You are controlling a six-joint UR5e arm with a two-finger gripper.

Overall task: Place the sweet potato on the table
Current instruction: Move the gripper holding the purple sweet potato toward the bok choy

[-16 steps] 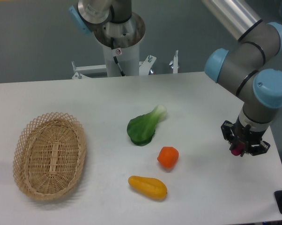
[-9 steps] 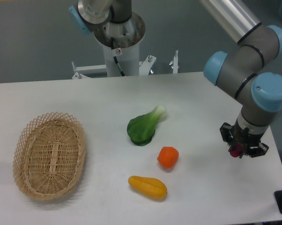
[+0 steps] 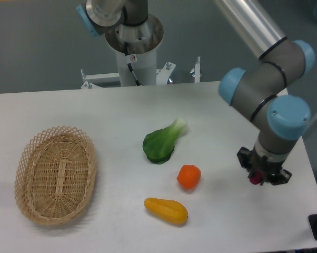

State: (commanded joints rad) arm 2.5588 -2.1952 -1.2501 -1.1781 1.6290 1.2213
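My gripper (image 3: 257,176) points straight down over the right part of the white table (image 3: 95,110), to the right of the round orange fruit (image 3: 188,176). It is shut on the sweet potato (image 3: 254,179), of which only a small magenta tip shows between the black fingers. I cannot tell whether the tuber touches the tabletop.
A woven wicker basket (image 3: 56,174) lies at the left. A green leafy vegetable (image 3: 162,141) lies mid-table. A yellow-orange oblong fruit (image 3: 166,210) lies near the front edge. The arm's base column (image 3: 133,47) stands behind the table's far edge.
My gripper has moved left and slightly forward and down with the sweet potato still in it. The other objects have not moved.
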